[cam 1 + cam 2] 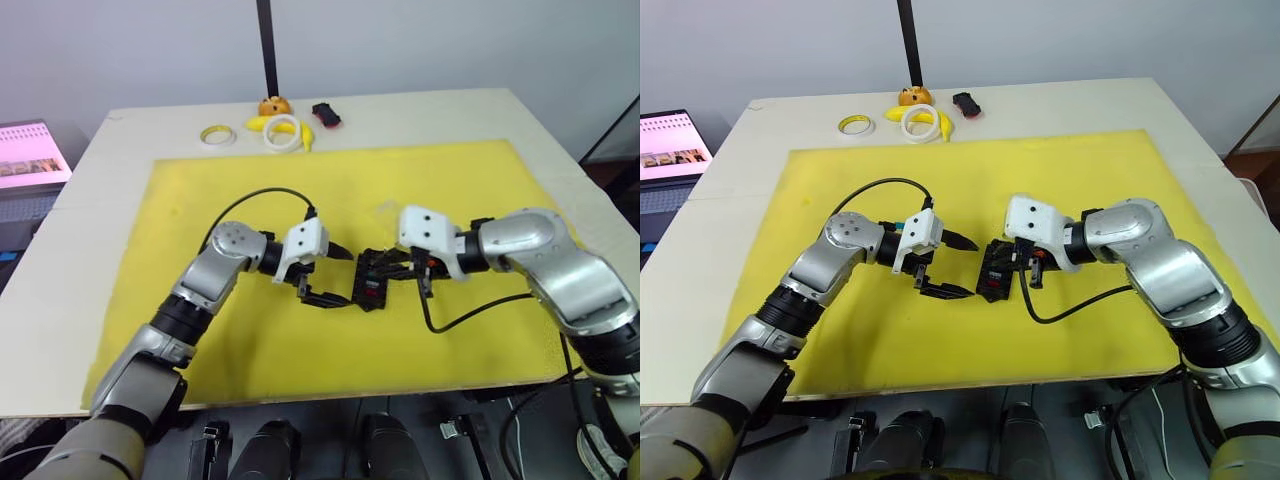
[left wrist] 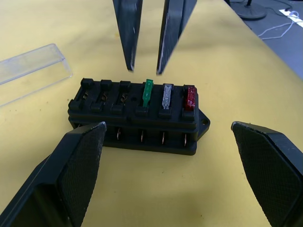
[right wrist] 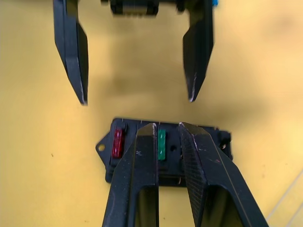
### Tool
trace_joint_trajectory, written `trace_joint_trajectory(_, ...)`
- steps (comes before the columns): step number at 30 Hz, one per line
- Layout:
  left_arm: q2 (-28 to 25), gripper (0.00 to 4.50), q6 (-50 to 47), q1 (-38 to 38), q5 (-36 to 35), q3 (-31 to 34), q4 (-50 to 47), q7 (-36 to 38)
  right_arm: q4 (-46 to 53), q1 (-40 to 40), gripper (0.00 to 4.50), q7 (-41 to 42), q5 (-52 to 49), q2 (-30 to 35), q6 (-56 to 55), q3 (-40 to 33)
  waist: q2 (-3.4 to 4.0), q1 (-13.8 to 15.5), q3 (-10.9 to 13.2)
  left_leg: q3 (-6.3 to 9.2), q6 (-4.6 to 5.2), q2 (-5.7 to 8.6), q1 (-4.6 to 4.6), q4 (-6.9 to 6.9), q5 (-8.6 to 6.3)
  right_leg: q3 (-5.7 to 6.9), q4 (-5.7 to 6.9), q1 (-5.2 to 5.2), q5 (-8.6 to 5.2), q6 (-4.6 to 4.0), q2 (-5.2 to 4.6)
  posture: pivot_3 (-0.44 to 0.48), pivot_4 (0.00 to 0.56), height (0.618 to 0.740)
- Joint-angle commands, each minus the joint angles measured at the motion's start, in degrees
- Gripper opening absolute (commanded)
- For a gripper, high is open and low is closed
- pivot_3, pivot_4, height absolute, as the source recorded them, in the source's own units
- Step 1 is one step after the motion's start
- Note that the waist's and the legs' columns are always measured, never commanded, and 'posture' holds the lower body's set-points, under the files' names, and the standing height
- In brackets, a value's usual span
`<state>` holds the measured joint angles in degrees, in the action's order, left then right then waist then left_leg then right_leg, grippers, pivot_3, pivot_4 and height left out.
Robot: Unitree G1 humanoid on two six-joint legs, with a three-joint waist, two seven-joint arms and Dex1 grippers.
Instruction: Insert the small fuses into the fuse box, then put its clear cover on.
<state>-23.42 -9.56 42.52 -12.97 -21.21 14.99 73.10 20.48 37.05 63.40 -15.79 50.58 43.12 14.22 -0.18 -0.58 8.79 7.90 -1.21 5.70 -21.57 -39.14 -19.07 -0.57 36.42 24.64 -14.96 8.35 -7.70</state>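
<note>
The black fuse box (image 1: 372, 280) lies mid-mat, between my two grippers. In one of its rows stand three small fuses: green (image 2: 147, 92), grey (image 2: 167, 96) and red (image 2: 190, 97); the three slots beside them are empty. My left gripper (image 1: 340, 278) is open wide just to the box's left, level with it and not touching it. My right gripper (image 1: 424, 278) hovers over the box's right side, its fingers (image 2: 130, 56) a narrow gap apart with nothing between them. The clear cover (image 2: 28, 71) lies flat on the mat beyond the box.
The yellow mat (image 1: 200, 200) covers most of the white table. Along the far edge sit two tape rings (image 1: 216, 135) (image 1: 283, 135), a banana (image 1: 262, 123), an orange object (image 1: 274, 104) and a black-and-red object (image 1: 326, 114). A black pole (image 1: 267, 45) rises behind. A screen (image 1: 30, 155) stands far left.
</note>
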Motion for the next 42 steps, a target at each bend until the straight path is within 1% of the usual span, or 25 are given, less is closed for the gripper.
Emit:
trace_joint_trajectory(1,0.2,4.5,0.5,1.1,0.1,1.6,-1.5,0.0,1.8,0.2,0.87,-0.1,-2.4,0.0,0.5,-3.6,0.0,0.0,0.0,0.0,0.0,0.0,0.0,0.0,0.0,0.0,0.0,0.0,0.0,0.0,0.0,0.0,0.15,0.74)
trace_joint_trajectory(5,0.3,4.5,0.1,1.1,-0.4,1.8,-2.0,0.3,0.7,-3.8,0.87,-2.5,-5.9,-3.9,-2.3,-8.3,0.0,0.0,0.0,0.01,0.0,0.0,0.01,0.0,0.0,0.01,0.0,-0.01,0.0,0.0,0.0,0.0,0.15,0.74)
trace_joint_trajectory(7,0.3,4.5,0.0,1.1,-0.3,1.8,-1.9,0.2,-0.6,-6.8,0.26,-3.8,-7.5,-6.8,-4.2,-10.7,-0.01,0.0,0.0,0.01,0.0,0.0,0.01,0.0,0.0,0.01,0.02,-0.01,0.0,0.0,0.0,0.0,0.15,0.74)
trace_joint_trajectory(8,0.3,4.5,0.0,1.0,-0.3,1.9,-1.9,0.2,-1.3,-8.2,0.05,-4.4,-8.3,-8.2,-4.8,-11.7,-0.01,0.0,0.0,0.02,0.0,0.0,0.01,-0.01,0.0,0.01,0.02,-0.03,0.0,0.0,0.0,0.0,0.15,0.74)
trace_joint_trajectory(12,0.4,4.5,-0.1,1.1,-0.3,2.2,-1.8,0.0,-3.5,-12.3,0.05,-5.6,-8.6,-11.3,-8.3,-12.9,-0.01,-0.1,0.0,0.03,0.0,0.01,0.02,-0.01,0.0,0.01,0.03,-0.03,0.0,0.0,-0.01,0.0,0.15,0.74)
trace_joint_trajectory(16,0.5,4.5,-0.3,1.3,-0.2,2.4,-1.6,-0.3,-4.8,-15.5,0.05,-6.6,-8.1,-12.9,-10.7,-12.5,-0.01,-0.1,0.0,0.03,0.0,0.01,0.04,0.0,0.0,0.01,0.04,-0.03,0.0,0.0,0.0,0.0,0.15,0.74)
trace_joint_trajectory(21,0.5,4.5,-0.4,1.4,-0.1,2.5,-1.7,-0.4,-6.6,-16.6,0.05,-8.4,-6.1,-13.5,-12.2,-11.2,-0.01,-0.1,0.0,0.02,0.0,0.01,0.05,-0.01,0.0,0.01,0.05,-0.03,0.0,0.0,0.0,0.0,0.15,0.74)
trace_joint_trajectory(27,0.5,4.5,-0.6,1.7,0.0,2.7,-1.7,-0.5,-7.9,-18.5,0.05,-9.0,-1.9,-12.2,-13.8,-7.5,0.01,-0.1,0.0,0.03,0.0,0.01,0.09,-0.01,0.0,0.01,0.05,-0.07,0.0,0.0,0.01,0.0,0.15,0.74)
trace_joint_trajectory(35,0.8,4.5,-0.6,2.1,0.2,2.9,-1.1,-0.6,-7.8,-17.9,0.05,-10.0,-1.5,-12.4,-13.9,-7.5,0.0,-0.2,0.0,0.04,0.0,0.01,0.12,0.0,0.0,0.02,0.04,-0.11,0.0,0.0,0.01,0.0,0.15,0.74)
trace_joint_trajectory(38,0.7,4.5,-1.6,1.6,-0.4,3.5,-2.0,-1.0,-5.7,-17.2,0.05,-11.1,-2.6,-12.1,-12.8,-9.3,0.0,-0.1,0.0,0.04,0.0,0.01,0.12,-0.01,0.0,0.02,0.04,-0.11,0.0,0.0,0.01,0.0,0.15,0.74)
trace_joint_trajectory(40,-0.4,4.5,-4.1,0.2,-2.0,5.0,-4.4,-1.5,-2.3,-17.1,0.05,-12.2,-6.4,-11.7,-8.9,-13.5,0.0,-0.2,0.0,0.04,0.0,0.0,0.11,-0.01,0.0,0.01,0.04,-0.11,0.0,0.0,0.01,0.0,0.15,0.74)
trace_joint_trajectory(42,-2.0,4.5,-8.9,-1.9,-5.0,7.5,-7.8,-1.7,1.2,-18.1,0.05,-13.2,-10.5,-10.6,-4.9,-18.5,0.01,-0.2,0.0,0.05,0.0,0.0,0.09,0.0,0.0,0.0,0.04,-0.07,0.0,0.0,0.0,0.0,0.15,0.74)
